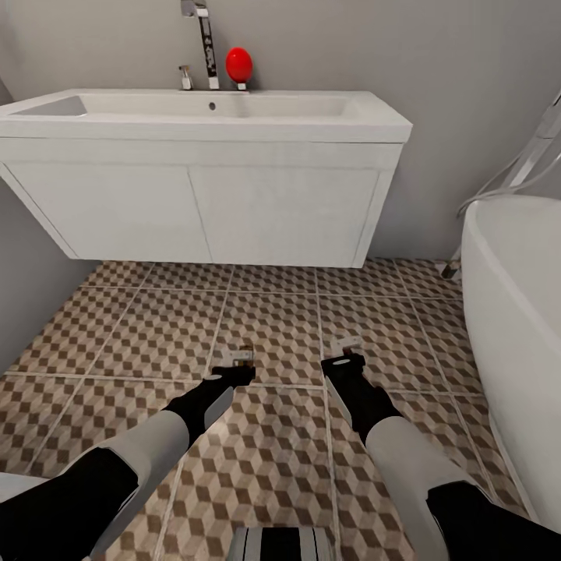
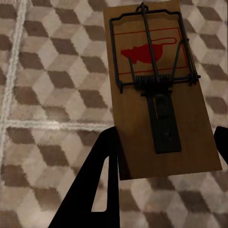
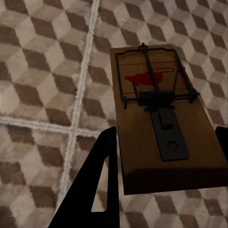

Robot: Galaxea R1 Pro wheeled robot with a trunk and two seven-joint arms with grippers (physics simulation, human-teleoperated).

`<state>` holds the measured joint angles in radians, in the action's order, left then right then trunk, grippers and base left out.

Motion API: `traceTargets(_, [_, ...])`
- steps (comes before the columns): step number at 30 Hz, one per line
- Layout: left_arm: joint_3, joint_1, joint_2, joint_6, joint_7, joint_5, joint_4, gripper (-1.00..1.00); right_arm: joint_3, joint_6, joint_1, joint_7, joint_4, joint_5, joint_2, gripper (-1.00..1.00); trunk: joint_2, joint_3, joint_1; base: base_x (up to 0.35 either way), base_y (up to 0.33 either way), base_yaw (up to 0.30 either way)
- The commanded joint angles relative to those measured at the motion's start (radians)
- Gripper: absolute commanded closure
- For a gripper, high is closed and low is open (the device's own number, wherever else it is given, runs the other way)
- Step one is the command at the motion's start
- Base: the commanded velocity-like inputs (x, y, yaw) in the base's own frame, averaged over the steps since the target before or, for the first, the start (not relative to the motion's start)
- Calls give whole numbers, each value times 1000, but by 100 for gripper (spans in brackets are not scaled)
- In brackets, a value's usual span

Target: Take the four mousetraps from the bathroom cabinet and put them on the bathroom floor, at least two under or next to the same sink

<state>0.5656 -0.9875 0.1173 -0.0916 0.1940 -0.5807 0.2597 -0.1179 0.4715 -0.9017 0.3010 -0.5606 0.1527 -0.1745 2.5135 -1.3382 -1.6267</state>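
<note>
A mousetrap (image 2: pixel 156 95), a brown wooden plate with a black wire bar and a red mouse print, sits between the fingers (image 2: pixel 95 190) of my left gripper (image 2: pixel 166 137). A second mousetrap (image 3: pixel 161 118) is clamped the same way in my right gripper (image 3: pixel 166 137). In the head view both arms reach down to the cube-patterned bathroom floor (image 1: pixel 156 327), the left gripper (image 1: pixel 238 368) and right gripper (image 1: pixel 345 357) side by side, each with its trap (image 1: pixel 244 354) (image 1: pixel 347 344) at the tip. They are just in front of the white sink (image 1: pixel 210 109) on its vanity. The cabinet is in view.
The wall-hung white vanity (image 1: pixel 202 202) leaves open floor beneath it. A white bathtub (image 1: pixel 518 312) stands close on the right, with a chrome hose above it. A chrome tap (image 1: pixel 204 43) and a red round object (image 1: pixel 238 64) stand at the back of the sink. A grey wall closes the left side.
</note>
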Motion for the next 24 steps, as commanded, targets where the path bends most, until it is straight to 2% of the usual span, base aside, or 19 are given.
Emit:
traceTargets(1, [12, 0, -2, -4, 8, -6, 7, 100, -3, 8, 0, 2, -1, 8, 0, 100, 0, -1, 0, 0, 0, 0])
traceTargets(2, [22, 0, -5, -5, 8, -6, 28, 100, -3, 7, -1, 2, -6, 9, 0, 100, 0, -1, 0, 0, 0, 0])
traceTargets(6, [22, 0, -7, -15, 9, -6, 37, 100, -5, 7, -2, 2, -14, 10, 0, 100, 0, -1, 0, 0, 0, 0])
traceTargets(9, [17, -1, -12, -54, 11, -7, 43, 100, -6, 7, -4, 1, -17, 10, 0, 100, 0, -1, 0, 0, 0, 0])
traceTargets(13, [13, -9, -31, -253, 17, -6, 104, 100, -6, 6, -19, -1, -20, 10, 0, 100, 0, -1, 0, 0, 0, 0])
traceTargets(16, [11, -22, -41, -327, 23, -5, 167, 100, -6, 8, -51, -3, -19, 8, 0, 100, 0, -1, 0, 0, 0, 0])
traceTargets(19, [7, -46, -45, -374, 86, -4, 226, 100, -6, 16, -100, -7, -12, 5, 0, 100, 0, -1, 0, 0, 0, 0])
traceTargets(22, [4, -66, -46, -412, 194, -5, 249, 100, -6, 61, -154, -8, -8, 4, 0, 100, 0, -1, 0, 0, 0, 0])
traceTargets(24, [4, -70, -46, -417, 217, -5, 253, 100, -6, 77, -167, -8, -10, 3, 0, 100, 0, -1, 0, 0, 0, 0])
